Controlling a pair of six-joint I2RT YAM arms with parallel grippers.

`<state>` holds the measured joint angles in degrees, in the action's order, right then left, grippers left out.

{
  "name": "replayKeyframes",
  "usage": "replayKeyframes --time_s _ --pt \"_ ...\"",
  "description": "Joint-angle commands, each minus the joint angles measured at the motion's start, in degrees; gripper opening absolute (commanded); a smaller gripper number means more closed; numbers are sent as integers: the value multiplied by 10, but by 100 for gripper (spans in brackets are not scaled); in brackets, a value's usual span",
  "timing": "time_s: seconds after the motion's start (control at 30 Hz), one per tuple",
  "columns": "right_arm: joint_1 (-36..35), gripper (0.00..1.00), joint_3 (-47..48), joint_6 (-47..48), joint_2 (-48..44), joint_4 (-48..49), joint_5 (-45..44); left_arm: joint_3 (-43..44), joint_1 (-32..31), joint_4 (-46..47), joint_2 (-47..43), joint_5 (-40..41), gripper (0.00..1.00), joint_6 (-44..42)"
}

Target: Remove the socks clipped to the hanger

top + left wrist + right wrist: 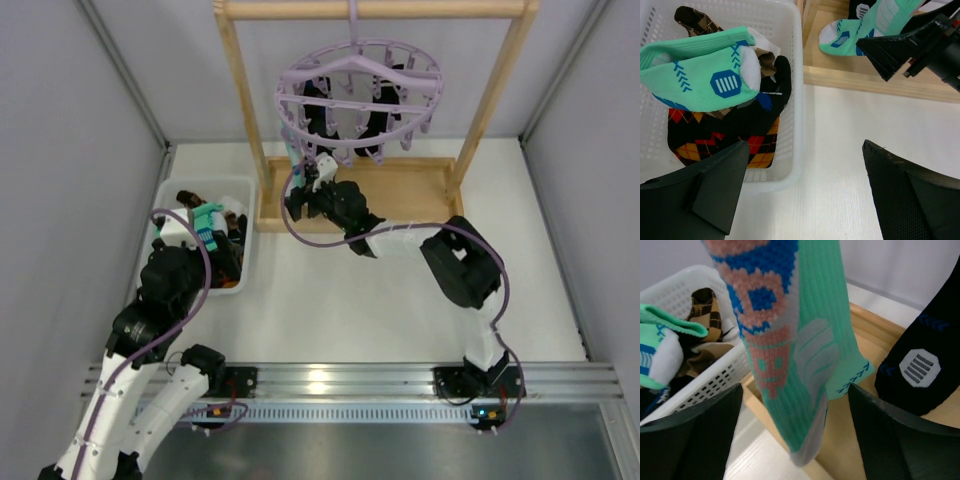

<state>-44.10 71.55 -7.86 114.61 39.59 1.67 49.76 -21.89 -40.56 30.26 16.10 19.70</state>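
- Top external view: the white worktop (400,300) carries a light wooden frame (240,110) at its far side, and the lilac hanger (360,75) hooks on the top bar.
- The white basket (215,182) at left holds a loose mint-green sock (705,75) over red-orange argyle socks (760,150).
- 1 hanging mint-green sock (815,315) and black socks (320,110) are clipped to the hanger.
- My right tool (795,390) is spread, with the hanging mint-green sock between its fingers, not pinched.
- My left tool (802,165) is spread wide above the basket's edge, holding nothing.

Ahead of you, the hanger (360,65) is hanging from the frame (400,10), socks (318,110) dangling beneath it. Left of the frame's base, a basket (205,182) is sitting.
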Motion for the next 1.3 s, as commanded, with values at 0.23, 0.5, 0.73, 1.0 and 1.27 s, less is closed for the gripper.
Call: replayKeyframes --time_s 0.23,0.5,0.73,1.0,1.27 --pt "-13 0 9 27 45 193 -13 3 2 28 -12 -5 98 -9" --pt "-17 0 -173 -3 -110 279 51 25 2 45 -13 -86 98 2" --pt "-7 0 -251 -29 -252 166 170 60 2 174 26 -288 98 37" --pt "30 0 -335 -76 -403 78 283 108 2 332 136 -338 98 80" --pt "42 0 -366 -76 -494 2 328 148 2 442 238 -367 98 130"
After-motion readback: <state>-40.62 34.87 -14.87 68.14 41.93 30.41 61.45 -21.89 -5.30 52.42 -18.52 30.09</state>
